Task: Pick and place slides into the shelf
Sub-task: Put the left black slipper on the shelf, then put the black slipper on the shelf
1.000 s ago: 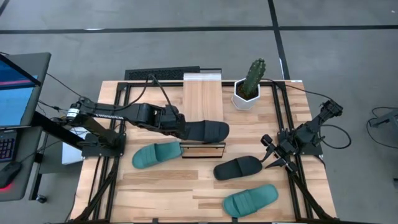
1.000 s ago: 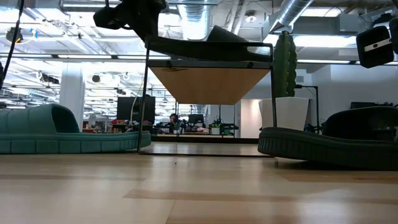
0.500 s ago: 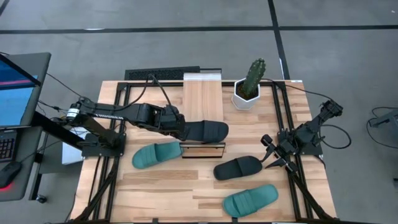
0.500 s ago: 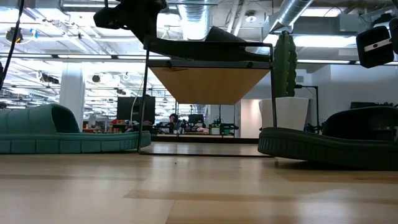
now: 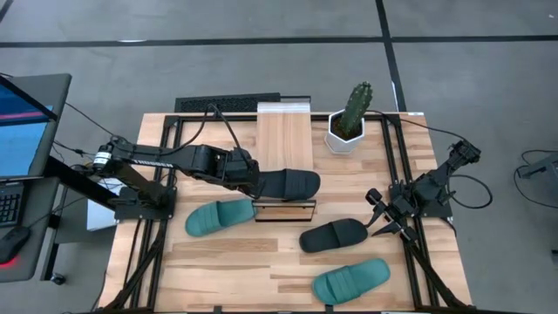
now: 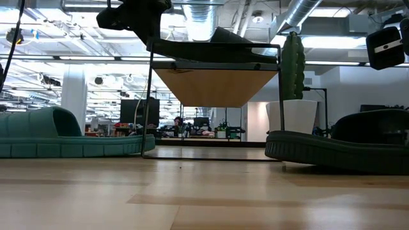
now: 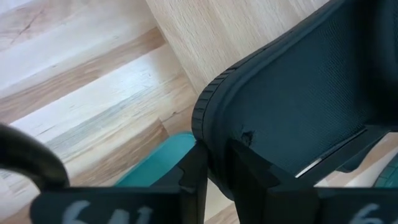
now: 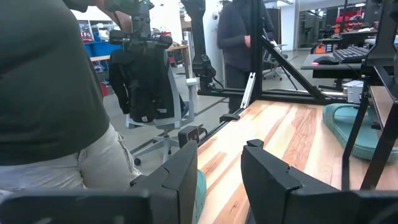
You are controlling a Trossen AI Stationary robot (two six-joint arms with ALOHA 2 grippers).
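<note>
At centre frame in the high view, a black slide (image 5: pixel 291 184) is held over the shelf (image 5: pixel 284 148) plank, its heel clamped between the left gripper (image 5: pixel 254 186) fingers, evidently for setting down, while the right gripper (image 5: pixel 382 223), fingers apart, is parked at the desk (image 5: pixel 227 262) edge on the right.

Even, bright overhead light falls on the pale wooden worktop (image 5: pixel 218 262), casting only soft shadows. In the low view, ceiling lamps glare and the near boards blur. The left wrist view is soft at close range.
</note>
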